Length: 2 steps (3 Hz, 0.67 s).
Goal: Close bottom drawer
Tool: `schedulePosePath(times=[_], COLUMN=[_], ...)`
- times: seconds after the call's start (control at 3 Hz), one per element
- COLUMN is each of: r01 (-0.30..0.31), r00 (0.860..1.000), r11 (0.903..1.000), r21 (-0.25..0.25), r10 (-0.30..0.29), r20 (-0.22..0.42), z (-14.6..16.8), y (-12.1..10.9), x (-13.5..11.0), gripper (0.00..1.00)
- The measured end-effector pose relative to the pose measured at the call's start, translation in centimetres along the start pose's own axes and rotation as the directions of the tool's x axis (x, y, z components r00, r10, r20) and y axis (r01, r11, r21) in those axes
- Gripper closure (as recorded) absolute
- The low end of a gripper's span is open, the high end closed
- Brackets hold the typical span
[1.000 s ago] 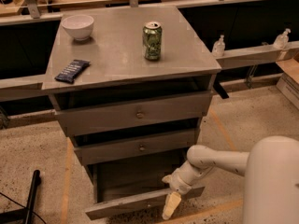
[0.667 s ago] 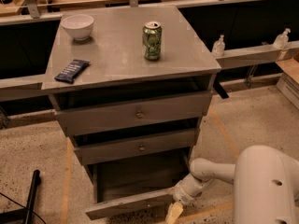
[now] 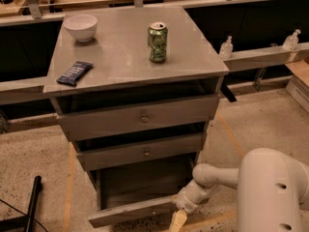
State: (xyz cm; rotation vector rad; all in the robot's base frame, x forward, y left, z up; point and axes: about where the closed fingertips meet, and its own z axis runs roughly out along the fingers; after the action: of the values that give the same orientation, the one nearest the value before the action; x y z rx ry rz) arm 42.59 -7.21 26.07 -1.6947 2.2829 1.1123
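Observation:
The grey cabinet (image 3: 140, 62) has three drawers. The bottom drawer (image 3: 133, 190) is pulled out, a shallow grey box with a slim front edge near the lower frame edge. The middle drawer (image 3: 142, 152) and the top drawer (image 3: 140, 117) stand slightly ajar. My gripper (image 3: 177, 221) is at the bottom, just right of the bottom drawer's front, at its right end. The white arm (image 3: 217, 178) reaches to it from the lower right.
On the cabinet top stand a white bowl (image 3: 80, 27), a green can (image 3: 157, 42) and a dark snack packet (image 3: 74, 73). A black pole (image 3: 32, 204) lies on the floor at left. A low ledge (image 3: 263, 57) with bottles runs at right.
My gripper has moved lower and slightly toward the camera, along the right end of the bottom drawer's front. The drawer stays pulled out.

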Motion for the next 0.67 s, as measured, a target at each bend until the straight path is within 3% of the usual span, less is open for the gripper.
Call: schedulePosePath(times=[0.33, 0.67], r01=[0.011, 0.029], r00=[0.999, 0.992], r11=[0.9999, 0.9994], r21=[-0.006, 0.017], r10=[-0.011, -0.031], r20=[0.052, 0.124], z=[0.9, 1.1], y=[-0.8, -1.6], x=[0.7, 1.9], gripper=[0.18, 0.26])
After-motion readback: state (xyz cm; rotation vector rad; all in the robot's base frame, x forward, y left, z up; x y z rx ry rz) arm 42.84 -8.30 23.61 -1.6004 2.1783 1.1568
